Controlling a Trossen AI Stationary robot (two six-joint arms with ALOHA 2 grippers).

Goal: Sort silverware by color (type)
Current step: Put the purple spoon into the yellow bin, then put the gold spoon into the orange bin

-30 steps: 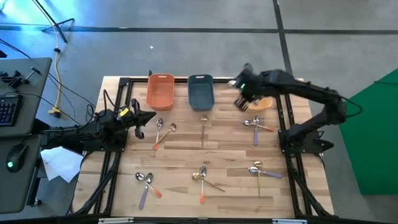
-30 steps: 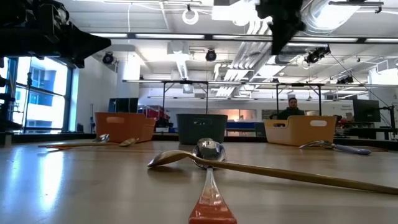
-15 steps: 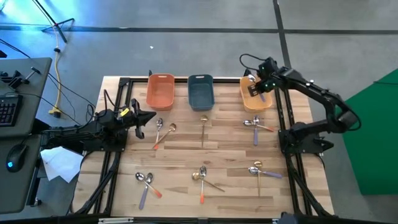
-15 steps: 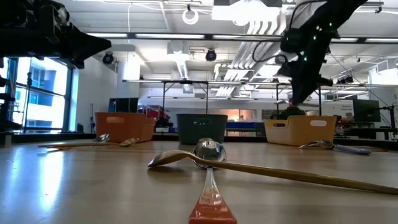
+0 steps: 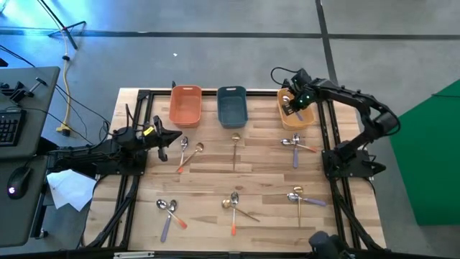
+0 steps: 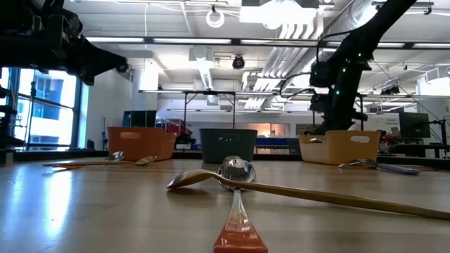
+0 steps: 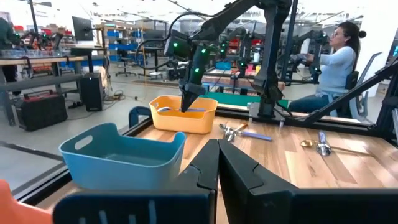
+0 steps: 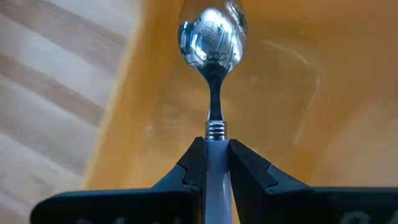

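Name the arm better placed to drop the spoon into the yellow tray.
Right. Its gripper is shut on the spoon and is over the yellow tray. The left gripper waits by the orange tray, jaws shut.

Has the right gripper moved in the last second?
Yes. The right gripper, shut on a lavender-handled spoon, came down over the yellow tray, lowering into it.

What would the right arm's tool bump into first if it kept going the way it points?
Probably the floor of the yellow tray. The right tool holds a lavender-handled spoon roughly level over it, so the spoon would likely touch first, though the gap is hard to judge.
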